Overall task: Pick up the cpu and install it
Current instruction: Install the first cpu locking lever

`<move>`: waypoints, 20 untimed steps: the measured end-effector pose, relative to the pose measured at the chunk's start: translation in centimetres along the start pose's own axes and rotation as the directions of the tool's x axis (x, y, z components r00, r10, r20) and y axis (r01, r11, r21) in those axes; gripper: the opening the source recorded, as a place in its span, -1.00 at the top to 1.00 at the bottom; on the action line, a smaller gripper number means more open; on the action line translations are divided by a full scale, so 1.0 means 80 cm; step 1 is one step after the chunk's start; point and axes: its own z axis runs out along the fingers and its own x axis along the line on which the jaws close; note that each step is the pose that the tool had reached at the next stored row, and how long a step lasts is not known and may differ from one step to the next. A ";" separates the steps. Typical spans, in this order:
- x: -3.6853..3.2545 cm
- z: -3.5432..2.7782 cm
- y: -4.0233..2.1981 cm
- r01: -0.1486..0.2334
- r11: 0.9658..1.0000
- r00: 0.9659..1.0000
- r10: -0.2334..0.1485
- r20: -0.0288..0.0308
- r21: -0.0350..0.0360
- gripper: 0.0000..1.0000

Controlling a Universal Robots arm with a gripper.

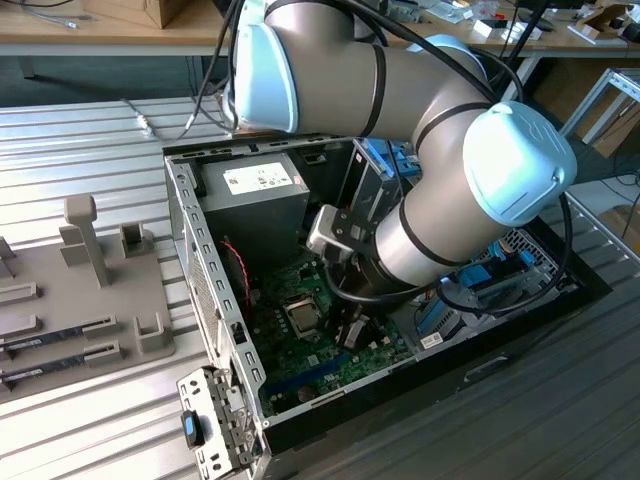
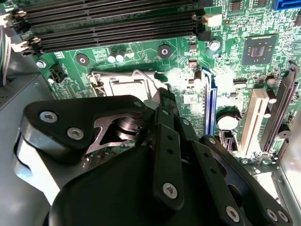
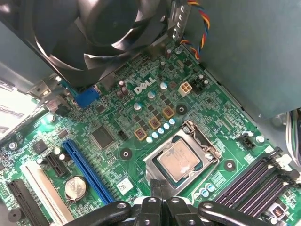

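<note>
pincer [image 3: 161, 185] closed tight, empty, just beside cpu [image 3: 178, 160] in socket [image 3: 207, 142]

My arm [image 1: 400, 90] was grey tubing with pale blue joint caps [image 1: 525, 160], black cables [image 1: 207, 85]; my jaws' black links [image 2: 165, 150] bore silver screws [image 2: 170, 190].

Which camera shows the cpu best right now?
The first wrist view: the cpu lies in the socket, its top in plain sight. In the second wrist view the gripper hides part of it; the exterior view shows it from afar.
</note>
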 end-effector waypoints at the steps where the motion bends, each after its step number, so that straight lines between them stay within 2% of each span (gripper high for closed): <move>1: -0.0001 -0.0016 0.0004 0.000 1.000 1.000 0.000 0.001 -0.001 0.79; 8: -0.0005 -0.0112 0.0030 0.002 1.000 1.000 -0.002 0.004 -0.004 0.79; 10: -0.0010 -0.0114 0.0024 0.004 1.000 1.000 -0.004 0.008 -0.009 0.79; 11: -0.0024 -0.0099 0.0003 0.003 1.000 1.000 -0.003 0.007 -0.014 0.79; 13: -0.0028 -0.0049 -0.0029 0.002 1.000 1.000 -0.002 0.005 -0.021 0.79; 17: 0.0007 0.0022 -0.0071 0.002 1.000 1.000 -0.002 0.004 -0.023 0.79; 18: 0.0011 0.0036 -0.0085 0.003 1.000 1.000 -0.002 0.005 -0.023 0.79; 20: 0.0018 0.0031 -0.0089 0.001 1.000 1.000 -0.001 0.001 -0.020 0.79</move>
